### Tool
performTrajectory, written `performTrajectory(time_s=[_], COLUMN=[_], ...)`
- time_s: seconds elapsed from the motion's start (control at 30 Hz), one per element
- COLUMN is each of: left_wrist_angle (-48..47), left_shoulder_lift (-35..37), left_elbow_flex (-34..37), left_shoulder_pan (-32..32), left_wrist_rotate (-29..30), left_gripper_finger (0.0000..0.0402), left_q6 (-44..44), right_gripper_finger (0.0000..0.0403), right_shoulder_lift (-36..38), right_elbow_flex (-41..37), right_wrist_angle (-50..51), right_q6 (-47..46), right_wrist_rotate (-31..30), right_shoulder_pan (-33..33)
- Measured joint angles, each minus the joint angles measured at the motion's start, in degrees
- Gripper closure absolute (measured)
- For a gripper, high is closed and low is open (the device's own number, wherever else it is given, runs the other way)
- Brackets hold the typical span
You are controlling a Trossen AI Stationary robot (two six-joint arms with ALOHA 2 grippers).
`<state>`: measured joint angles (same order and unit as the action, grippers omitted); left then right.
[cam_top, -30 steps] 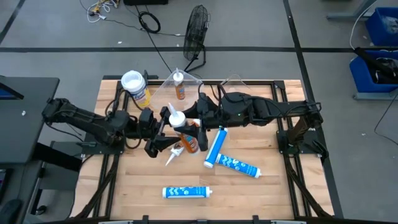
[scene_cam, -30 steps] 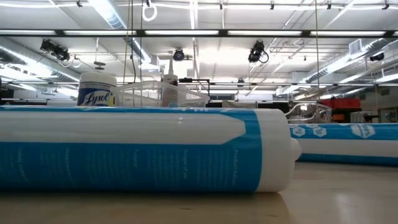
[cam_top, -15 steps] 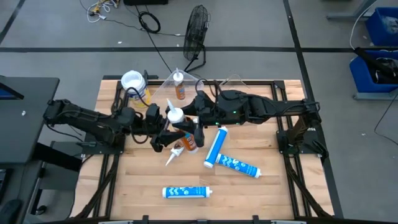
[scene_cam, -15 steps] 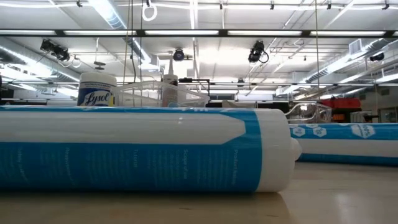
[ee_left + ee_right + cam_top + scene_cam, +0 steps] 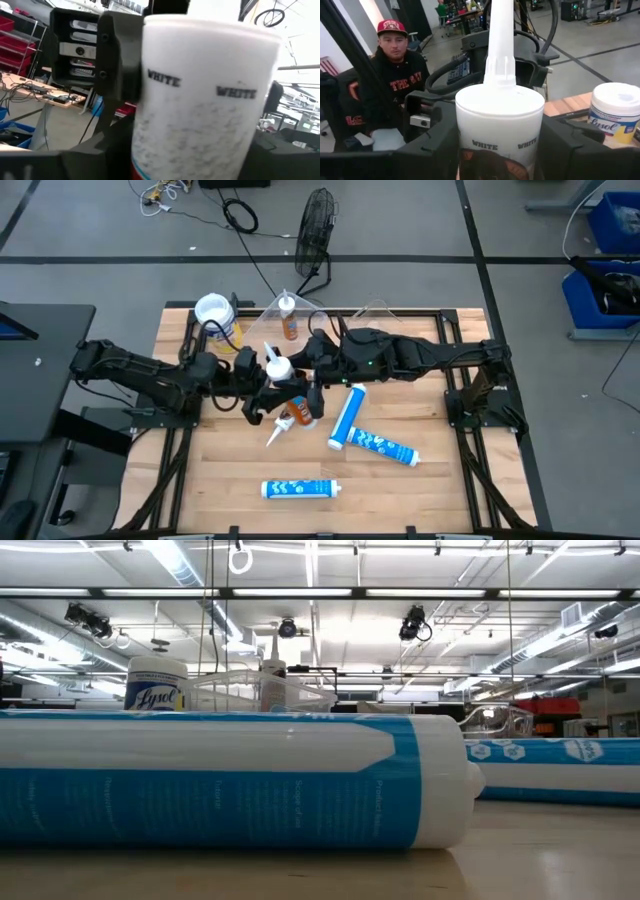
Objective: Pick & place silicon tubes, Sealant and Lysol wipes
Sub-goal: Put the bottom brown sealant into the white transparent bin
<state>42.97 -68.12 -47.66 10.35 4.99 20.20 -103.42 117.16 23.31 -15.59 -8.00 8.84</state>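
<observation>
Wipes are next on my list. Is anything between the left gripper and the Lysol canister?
Nothing visible stands between them. The left gripper is at the orange tube the right gripper holds; the Lysol wipes stand apart at the back.

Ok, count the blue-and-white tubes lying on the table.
3. The first tube lies near the middle of the table, the second tube angled beside its lower end, the third tube alone nearer the high view's bottom edge. More may be hidden.

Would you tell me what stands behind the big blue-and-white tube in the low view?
Over the blue-and-white tube show the Lysol wipes, a clear bin and a nozzle; their bases are hidden.
</observation>
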Motion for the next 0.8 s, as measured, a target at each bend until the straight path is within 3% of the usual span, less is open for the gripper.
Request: performTrajectory(time_s=[0.13,0.37,0.8], left_wrist_angle=[0.12,-0.07,-0.54], left_shoulder_lift=[0.00,0.02,-0.02], left_elbow_flex=[0.00,0.02,0.13], left_shoulder_pan=[0.00,-0.02,0.08], left_wrist_rotate=[-0.11,-0.76,-1.22], left_gripper_finger=[0.0188,0.0179,0.0188], left_q6=[-0.97,-0.34,-1.10], right_gripper_finger=[0.0192,0.0188,0.0120], right_shoulder_lift=[0.00,0.00,0.00], right_elbow_flex=[0.00,0.00,0.11], right_wrist_angle=[0.11,0.69,0.49], right_q6=[-1.50,-2.33,-3.48], right_wrist_rotate=[0.01,0.00,2.05], right_shoulder_pan=[-0.04,-0.04,-0.20])
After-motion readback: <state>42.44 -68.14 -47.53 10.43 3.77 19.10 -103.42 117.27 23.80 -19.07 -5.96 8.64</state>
